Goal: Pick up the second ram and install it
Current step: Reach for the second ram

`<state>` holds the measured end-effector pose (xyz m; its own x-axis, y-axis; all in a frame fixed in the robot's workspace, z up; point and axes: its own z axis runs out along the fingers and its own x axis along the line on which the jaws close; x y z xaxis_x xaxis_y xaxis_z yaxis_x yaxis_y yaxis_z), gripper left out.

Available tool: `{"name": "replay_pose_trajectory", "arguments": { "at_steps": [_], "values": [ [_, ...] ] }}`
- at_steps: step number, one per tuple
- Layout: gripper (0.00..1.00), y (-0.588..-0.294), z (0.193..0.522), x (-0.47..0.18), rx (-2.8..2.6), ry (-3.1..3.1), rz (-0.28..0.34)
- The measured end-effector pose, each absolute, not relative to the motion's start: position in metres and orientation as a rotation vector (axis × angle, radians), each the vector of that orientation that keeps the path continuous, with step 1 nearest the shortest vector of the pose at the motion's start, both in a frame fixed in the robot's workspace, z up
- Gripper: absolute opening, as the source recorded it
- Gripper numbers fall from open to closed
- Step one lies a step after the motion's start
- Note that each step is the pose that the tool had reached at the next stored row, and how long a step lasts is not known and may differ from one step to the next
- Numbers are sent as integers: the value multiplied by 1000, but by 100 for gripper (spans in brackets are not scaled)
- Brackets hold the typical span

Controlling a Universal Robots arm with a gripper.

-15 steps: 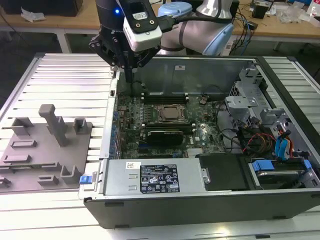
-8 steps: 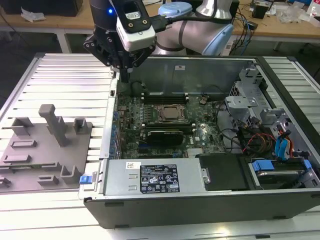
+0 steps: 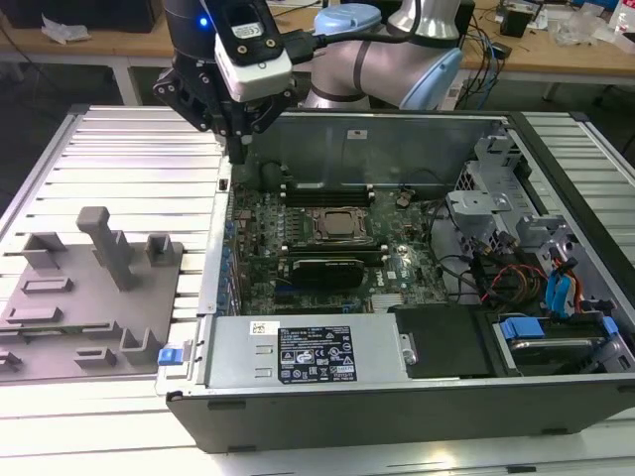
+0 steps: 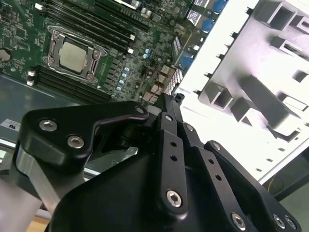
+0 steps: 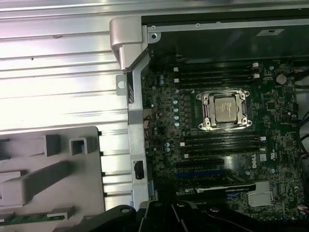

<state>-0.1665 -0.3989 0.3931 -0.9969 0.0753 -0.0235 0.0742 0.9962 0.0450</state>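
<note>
The second ram (image 5: pixel 29 218) shows as a thin dark-green strip lying flat in the grey fixture tray (image 5: pixel 72 193) in the first wrist view. My gripper (image 3: pixel 238 149) hangs over the left wall of the open computer case (image 3: pixel 220 238), between the tray (image 3: pixel 60 297) and the motherboard. Its fingers come together to a point with nothing between them. In the second wrist view the gripper (image 4: pixel 169 102) points down at the case wall. Long black memory slots (image 5: pixel 217 77) run on both sides of the silver CPU socket (image 5: pixel 225 108).
A black card (image 3: pixel 322 268) sits in front of the CPU socket (image 3: pixel 342 226). The power supply (image 3: pixel 298 352) fills the case's near side, with drive bays and cables (image 3: pixel 536 278) at the exterior view's right. A tall grey post (image 3: pixel 104 243) rises from the tray.
</note>
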Motion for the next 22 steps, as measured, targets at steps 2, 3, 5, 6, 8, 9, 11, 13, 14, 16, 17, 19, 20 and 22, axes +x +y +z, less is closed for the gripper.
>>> {"name": "replay_pose_trajectory", "arguments": {
  "at_steps": [2, 3, 5, 6, 8, 9, 11, 13, 14, 16, 17, 19, 20, 22],
  "values": [
    [11, -399, 393, -169, 116, 3114, 69],
    [11, -399, 393, -170, 117, 3113, 69],
    [11, -399, 393, -174, 117, 3113, 69],
    [11, -399, 393, -175, 117, 3113, 69],
    [11, -399, 393, -176, 117, 3113, 69],
    [11, -399, 393, -177, 117, 3114, 69],
    [11, -399, 393, -182, 117, 3113, 69],
    [11, -399, 392, -185, 117, 3113, 69],
    [11, -399, 392, -186, 117, 3113, 69],
    [11, -399, 392, -190, 117, 3113, 69],
    [11, -399, 392, -193, 117, 3113, 69],
    [11, -399, 392, -196, 117, 3113, 69],
    [11, -399, 392, -198, 117, 3113, 69],
    [11, -399, 392, -201, 117, 3113, 69]
  ]
}}
